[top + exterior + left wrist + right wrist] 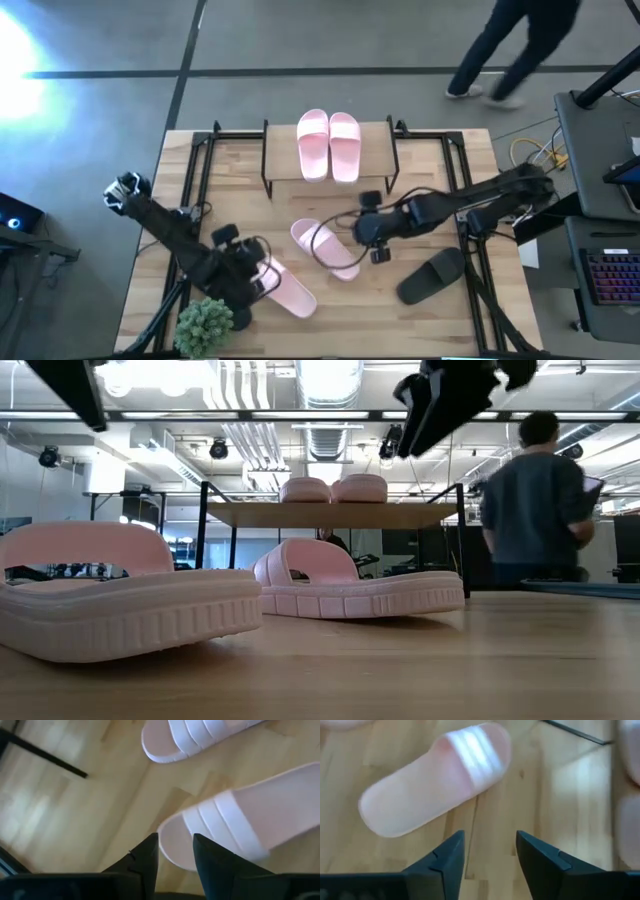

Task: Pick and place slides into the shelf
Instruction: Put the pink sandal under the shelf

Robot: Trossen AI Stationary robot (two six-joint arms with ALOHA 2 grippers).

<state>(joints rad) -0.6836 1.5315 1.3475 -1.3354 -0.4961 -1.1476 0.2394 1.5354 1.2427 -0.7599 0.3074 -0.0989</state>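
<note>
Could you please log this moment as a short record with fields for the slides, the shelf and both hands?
on shelf: two pink slides side by side on the shelf top
on table: pink slide mid-table; pink slide near plant; black slide
left hand: open, above the pink slide near plant
right hand: open, above the pink slide mid-table
held: nothing

A grey floor (pixel 300 40) crossed by dark lines surrounds the wooden bench (pixel 430 320). A person (pixel 532 505) stands beyond it, under white ceiling ducts (pixel 240 430) and bright lights (pixel 328 378).
</note>
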